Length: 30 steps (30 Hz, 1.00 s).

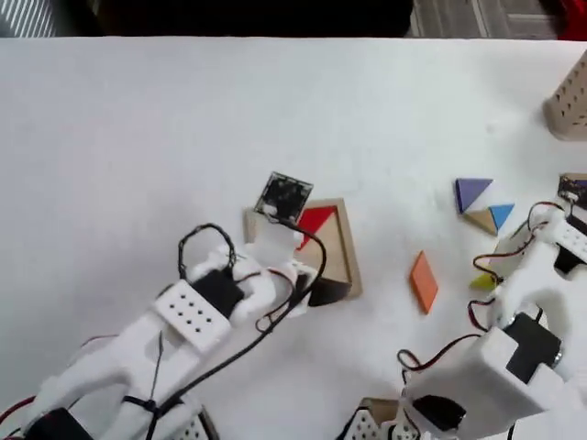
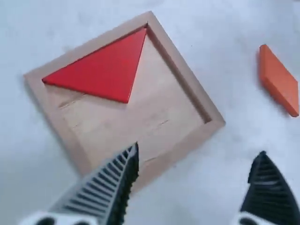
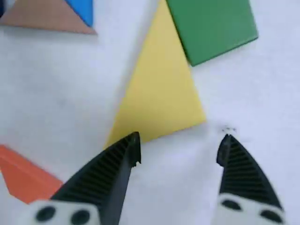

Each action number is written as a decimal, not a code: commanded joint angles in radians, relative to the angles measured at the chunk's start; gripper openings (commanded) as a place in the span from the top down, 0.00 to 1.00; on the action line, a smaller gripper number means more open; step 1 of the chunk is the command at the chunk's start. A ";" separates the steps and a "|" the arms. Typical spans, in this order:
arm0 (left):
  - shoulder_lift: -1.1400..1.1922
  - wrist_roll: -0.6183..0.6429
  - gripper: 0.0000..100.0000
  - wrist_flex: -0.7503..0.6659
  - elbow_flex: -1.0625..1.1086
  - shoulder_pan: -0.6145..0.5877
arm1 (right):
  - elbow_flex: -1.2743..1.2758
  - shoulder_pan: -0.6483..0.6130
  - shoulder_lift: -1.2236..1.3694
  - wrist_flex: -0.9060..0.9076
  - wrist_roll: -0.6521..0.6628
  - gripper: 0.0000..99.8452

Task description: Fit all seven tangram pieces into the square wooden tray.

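"One piece seated?"
"Yes: red triangle (image 2: 103, 70) in wooden tray (image 2: 140, 124). My left gripper (image 2: 198, 151) over the tray's edge, jaws apart, empty. Orange parallelogram (image 1: 423, 281) at tray's 3 o'clock. Right gripper (image 3: 182, 136) jaws apart, empty, just beside yellow triangle (image 3: 161, 89)."

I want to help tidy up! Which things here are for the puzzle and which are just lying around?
For the puzzle: wooden tray, red triangle (already in the tray), orange piece, purple triangle, blue triangle, tan triangle, yellow triangle, green square.

Just lying about: wooden block with holes, at the table's edge.
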 commanded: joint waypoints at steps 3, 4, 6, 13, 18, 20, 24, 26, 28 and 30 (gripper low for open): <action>-0.030 -0.011 0.63 -0.058 0.014 0.015 | -0.044 -0.047 0.010 -0.042 -0.077 0.73; -0.030 -0.011 0.63 -0.058 0.014 0.015 | -0.044 -0.041 0.021 -0.065 -0.087 0.73; -0.030 -0.011 0.63 -0.058 0.014 0.015 | -0.044 -0.039 0.047 -0.107 -0.092 0.73; -0.030 -0.011 0.63 -0.057 0.015 0.015 | -0.166 -0.015 0.217 -0.147 -0.094 0.73; -0.030 -0.011 0.63 -0.055 0.015 0.015 | -0.324 0.010 0.458 -0.140 -0.078 0.73; -0.030 -0.011 0.63 -0.055 0.015 0.015 | -0.391 0.010 0.559 -0.134 -0.037 0.73; -0.030 -0.011 0.63 -0.055 0.015 0.016 | -0.540 0.010 0.746 -0.084 0.018 0.73; -0.030 -0.011 0.63 -0.055 0.015 0.016 | -0.615 0.012 0.825 -0.061 0.043 0.73; -0.030 -0.011 0.63 -0.055 0.015 0.016 | -0.680 0.012 0.888 -0.035 0.057 0.73; -0.030 -0.011 0.63 -0.055 0.015 0.016 | -0.735 0.010 0.940 -0.004 0.081 0.76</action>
